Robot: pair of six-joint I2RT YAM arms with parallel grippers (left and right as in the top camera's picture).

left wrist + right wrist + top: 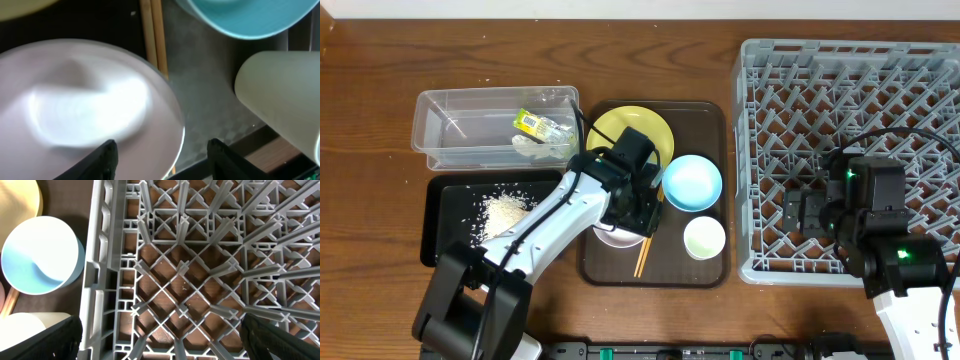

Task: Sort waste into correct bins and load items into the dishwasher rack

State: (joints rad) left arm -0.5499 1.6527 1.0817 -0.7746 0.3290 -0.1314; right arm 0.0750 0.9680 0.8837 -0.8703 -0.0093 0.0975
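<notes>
Two kinds of waste were found already binned: the wrapper (538,125) lay inside the clear tub (430,125) and the rice (505,212) lay on the black tray (445,200). Sorting was therefore judged done, and loading was the step in hand.

The dishwasher rack (745,160) held no dishes. All five kinds of item sat on the brown serving tray (715,120): yellow plate (610,128), light blue bowl (692,183), cup (704,238), chopsticks (152,30) and white bowl (90,100).

The left gripper (165,157) was low over the white bowl with its jaws apart, straddling the near rim and clamping nothing. That view was blurred, so contact could not be confirmed. The next move was judged to call for closing on the rim, lifting clear and carrying rightward to the rack.

The right gripper (167,340) hovered spread wide and empty above the rack's pegs, near its left wall.

Room was tight. The chopsticks lay just beside the bowl, partly beneath its edge, and the cup and blue bowl stood near. The right arm occupied the rack's near-right part, while the far rows were open.
</notes>
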